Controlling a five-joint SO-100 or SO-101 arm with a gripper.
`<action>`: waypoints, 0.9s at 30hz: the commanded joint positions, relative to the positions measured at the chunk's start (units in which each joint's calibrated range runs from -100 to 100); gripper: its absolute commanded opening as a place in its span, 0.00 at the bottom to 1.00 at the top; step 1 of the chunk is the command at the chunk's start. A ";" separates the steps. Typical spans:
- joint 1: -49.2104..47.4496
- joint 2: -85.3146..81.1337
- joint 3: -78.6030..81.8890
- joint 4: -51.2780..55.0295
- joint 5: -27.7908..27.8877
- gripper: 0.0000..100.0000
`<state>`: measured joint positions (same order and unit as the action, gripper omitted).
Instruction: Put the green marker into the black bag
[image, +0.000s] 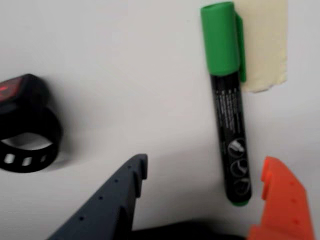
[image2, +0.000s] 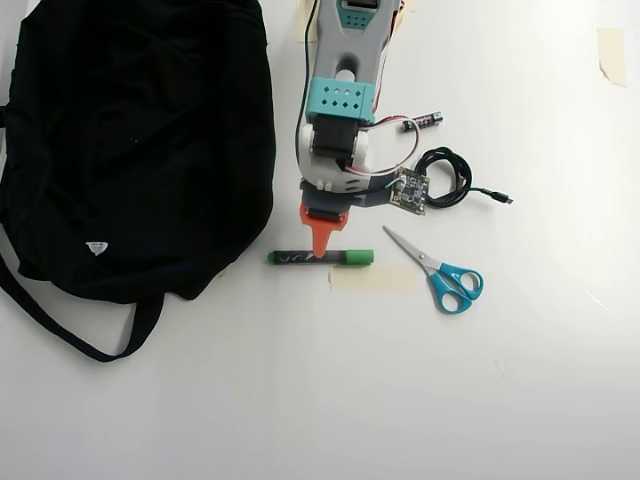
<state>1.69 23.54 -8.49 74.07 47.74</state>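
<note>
Black fabric fills the left of the overhead view: the black bag (image2: 135, 140) slumps on the white bench (image2: 300, 400), its straps trailing toward the lower edge. It is by far the biggest thing here, and it lies well to the left of the arm in that view.

The arm reaches down from the top edge, and its hand (image2: 322, 248) hangs right over the green marker (image2: 320, 258). In the overhead view the marker lies crosswise to the arm, long axis running left to right, with the cap to the right and the tail tip pointing toward the bag.

In the wrist view the hand (image: 205, 175) is part open, holding nothing. The marker (image: 229, 110) lies between the dark finger and the orange one, much closer to the orange. To my eye the fingers should straddle the barrel, so the hand wants centring before it closes.

A strip of pale tape (image2: 372, 279) lies just beside the cap.
</note>
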 joint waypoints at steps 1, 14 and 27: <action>-0.64 2.60 -7.77 -0.51 1.39 0.30; -2.66 16.71 -28.98 9.14 2.60 0.32; -3.19 19.95 -32.30 15.60 2.55 0.42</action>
<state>-0.29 43.63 -37.89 88.92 49.69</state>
